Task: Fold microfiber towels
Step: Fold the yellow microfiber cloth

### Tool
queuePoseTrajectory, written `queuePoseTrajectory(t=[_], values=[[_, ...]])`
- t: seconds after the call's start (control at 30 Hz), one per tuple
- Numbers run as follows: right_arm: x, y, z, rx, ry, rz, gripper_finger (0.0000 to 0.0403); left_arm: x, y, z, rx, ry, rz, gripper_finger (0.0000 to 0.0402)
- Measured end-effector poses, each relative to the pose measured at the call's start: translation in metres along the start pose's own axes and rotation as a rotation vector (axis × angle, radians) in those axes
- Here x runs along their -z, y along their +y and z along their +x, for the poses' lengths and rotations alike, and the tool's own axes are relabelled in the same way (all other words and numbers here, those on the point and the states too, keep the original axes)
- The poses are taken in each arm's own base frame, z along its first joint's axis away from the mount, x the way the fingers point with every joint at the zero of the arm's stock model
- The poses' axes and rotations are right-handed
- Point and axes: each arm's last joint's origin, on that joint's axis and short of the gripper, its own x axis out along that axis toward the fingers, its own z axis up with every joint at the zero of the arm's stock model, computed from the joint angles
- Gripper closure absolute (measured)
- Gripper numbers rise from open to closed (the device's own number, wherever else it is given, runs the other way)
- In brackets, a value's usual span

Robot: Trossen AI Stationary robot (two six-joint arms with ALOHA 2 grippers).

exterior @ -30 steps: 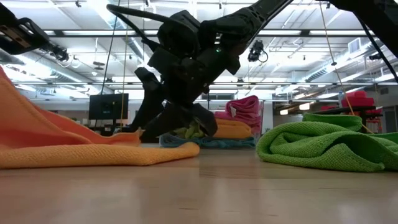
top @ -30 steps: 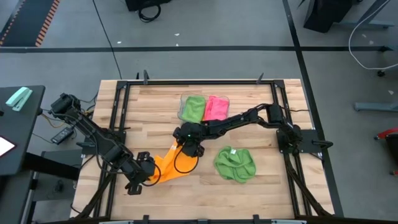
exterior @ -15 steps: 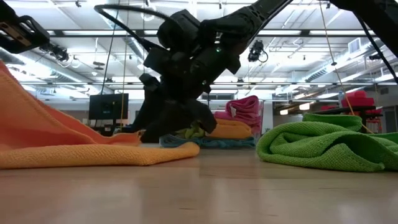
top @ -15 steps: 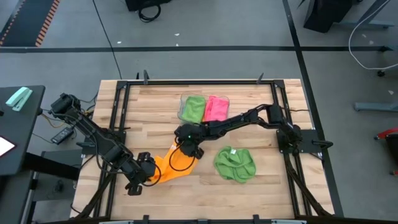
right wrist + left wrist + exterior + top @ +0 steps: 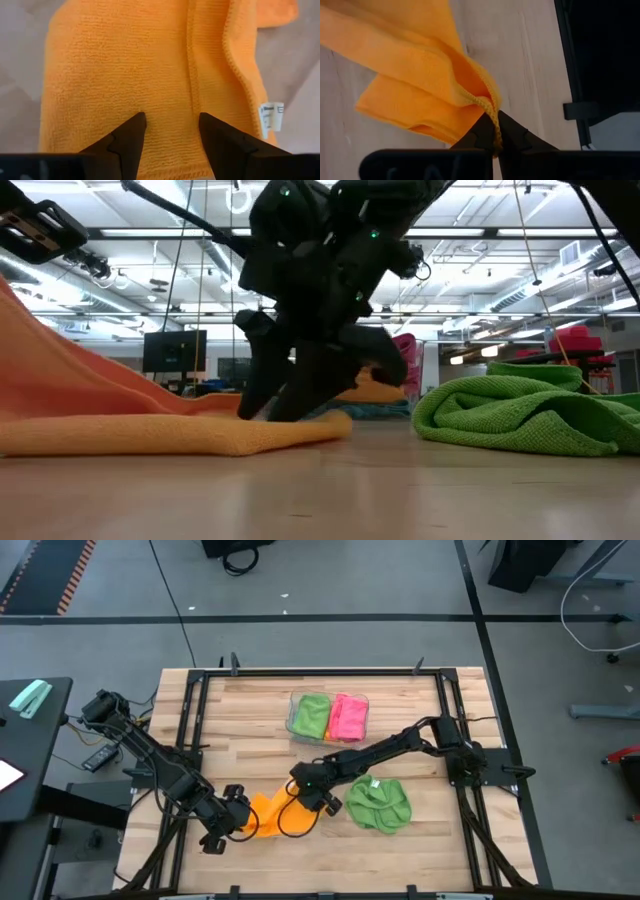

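An orange microfiber towel lies near the table's front edge, doubled over on itself, with its left end raised. My left gripper is shut on that raised end. My right gripper stands open over the towel's right part, fingers pointing down at the cloth. A white label shows at one hem. A crumpled green towel lies on the table just right of the right gripper. My left gripper pinches the orange towel's hemmed edge at a corner, between its two fingertips. It comes slanting down from the table's left. That end is lifted off the wood and the cloth slopes down from it onto the table. My right gripper's open fingertips stand at the towel's top surface; whether they touch it I cannot tell.
A clear tray at the table's far middle holds a folded green towel and a pink one. A black frame runs along the table's edges. Bare wood lies between the tray and the grippers.
My right gripper has gone toward the table's near edge and a little right, rolling as it went. The orange towel's far end, which reached up under that gripper, has come with it and now lies folded over the near part. The left-held end has stayed where it was.
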Motion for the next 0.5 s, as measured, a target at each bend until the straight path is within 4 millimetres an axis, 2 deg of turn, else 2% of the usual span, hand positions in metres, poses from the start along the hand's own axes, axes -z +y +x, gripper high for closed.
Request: queuePoseTrajectory(t=[0.23,0.37,0.5], values=[[-0.018,0.031,0.002,-0.068,0.02,0.071,0.0203,-0.001,0.001,0.0,-0.002,-0.001,0.025,0.0369],[-0.026,0.038,-0.01,-0.068,0.027,0.083,0.0202,0.0,-0.001,0.0,0.002,0.0,0.031,0.0372],[-0.039,0.03,-0.035,0.008,-0.035,0.091,0.0202,0.001,-0.002,0.0,0.007,0.0,0.036,0.0385]])
